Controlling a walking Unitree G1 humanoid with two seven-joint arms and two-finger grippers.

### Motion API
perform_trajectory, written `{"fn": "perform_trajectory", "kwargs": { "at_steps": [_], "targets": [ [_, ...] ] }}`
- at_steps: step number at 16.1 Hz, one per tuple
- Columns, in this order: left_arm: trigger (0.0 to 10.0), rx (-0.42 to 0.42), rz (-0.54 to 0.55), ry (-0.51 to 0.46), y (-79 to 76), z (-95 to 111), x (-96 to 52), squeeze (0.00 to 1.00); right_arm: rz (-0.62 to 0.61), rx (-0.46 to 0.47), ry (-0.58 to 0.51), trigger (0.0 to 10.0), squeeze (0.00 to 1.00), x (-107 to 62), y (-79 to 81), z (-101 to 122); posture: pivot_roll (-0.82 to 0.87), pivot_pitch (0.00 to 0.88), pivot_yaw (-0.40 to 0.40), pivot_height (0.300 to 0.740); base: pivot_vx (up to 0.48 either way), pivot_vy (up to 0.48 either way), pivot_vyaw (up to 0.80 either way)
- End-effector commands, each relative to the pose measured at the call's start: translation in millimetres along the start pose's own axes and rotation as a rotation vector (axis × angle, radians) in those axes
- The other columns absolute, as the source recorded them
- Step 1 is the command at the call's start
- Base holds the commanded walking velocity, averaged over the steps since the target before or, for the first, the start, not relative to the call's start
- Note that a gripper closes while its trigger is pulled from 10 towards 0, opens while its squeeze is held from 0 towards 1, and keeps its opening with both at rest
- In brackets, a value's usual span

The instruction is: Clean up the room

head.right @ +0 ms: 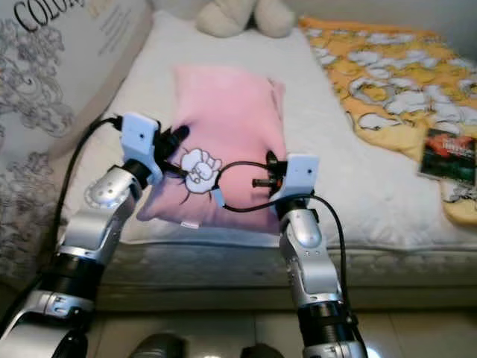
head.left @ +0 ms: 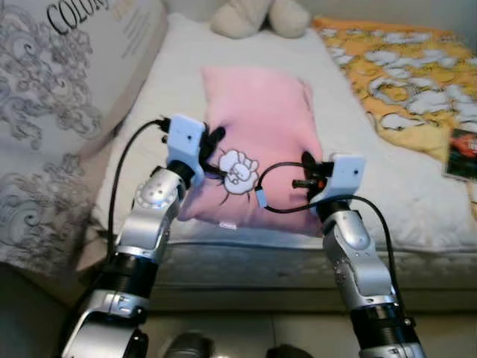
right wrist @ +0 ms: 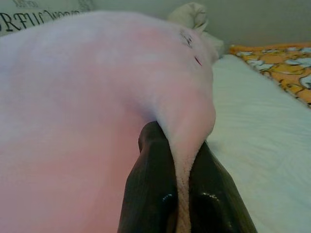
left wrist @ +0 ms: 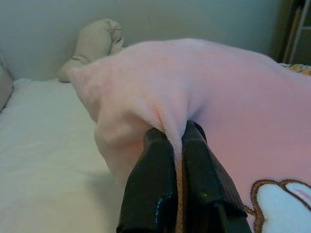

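— Where is the pillow right now?

— The pink pillow [head.left: 257, 127] is held up over the white mattress [head.left: 373, 179], its near end close to the bed's front edge, and I have hold of it by its left and right sides. It bears a white cartoon patch [head.left: 238, 170] between my two arms.

— What are your grippers doing?

— My left gripper [left wrist: 177, 145] is clamped on the pillow's left edge; a fold of pink plush is pinched tight between its two black fingers [left wrist: 150, 194]. My right gripper [right wrist: 180, 150] is clamped on the right edge in the same way, plush squeezed between the fingers [right wrist: 148, 184].

— What else is around?

— A large grey patterned cushion [head.left: 67, 89] with printed lettering leans at the bed's left side. A beige plush toy [head.left: 257, 16] sits at the far end of the mattress, beyond the pillow. An orange and white patterned blanket [head.left: 402, 74] covers the right side, with a dark booklet [head.left: 463, 153] lying at its near edge.
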State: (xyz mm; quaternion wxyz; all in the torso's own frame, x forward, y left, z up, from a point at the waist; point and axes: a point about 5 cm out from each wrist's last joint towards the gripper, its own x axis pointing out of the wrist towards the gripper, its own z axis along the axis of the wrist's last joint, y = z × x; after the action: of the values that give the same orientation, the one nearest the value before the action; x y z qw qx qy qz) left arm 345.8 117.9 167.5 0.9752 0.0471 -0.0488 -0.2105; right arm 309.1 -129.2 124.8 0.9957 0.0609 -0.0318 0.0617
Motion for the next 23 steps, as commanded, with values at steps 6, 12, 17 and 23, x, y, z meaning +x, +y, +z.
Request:
{"fn": "perform_trajectory", "kwargs": {
  "at_steps": [6,12,17,23],
  "targets": [
    [10.0,0.01,0.158,-0.019,26.6,10,-3.8,0.0,-0.101,-0.049,0.003,10.0,0.0,2.3,-22.6,4,0.03,0.0,-0.042,0.719,0.0,0.197,0.0],
    [10.0,0.049,0.137,-0.028,14.7,10,-4.9,0.0,-0.09,-0.071,-0.012,10.0,0.0,6.5,-23.0,8,0.03,0.0,-0.043,0.719,0.0,0.0,0.0],
    [10.0,0.042,0.149,-0.01,13.7,7,-5.9,0.0,-0.102,-0.099,-0.026,10.0,0.0,7.1,-23.7,9,0.04,0.0,-0.044,0.719,0.444,0.0,0.0],
    [10.0,0.053,0.148,-0.009,13.0,8,-4.6,0.0,-0.119,-0.093,-0.018,10.0,0.0,7.4,-26.6,7,0.04,0.0,-0.044,0.719,0.48,0.0,0.0]
  ]
}}
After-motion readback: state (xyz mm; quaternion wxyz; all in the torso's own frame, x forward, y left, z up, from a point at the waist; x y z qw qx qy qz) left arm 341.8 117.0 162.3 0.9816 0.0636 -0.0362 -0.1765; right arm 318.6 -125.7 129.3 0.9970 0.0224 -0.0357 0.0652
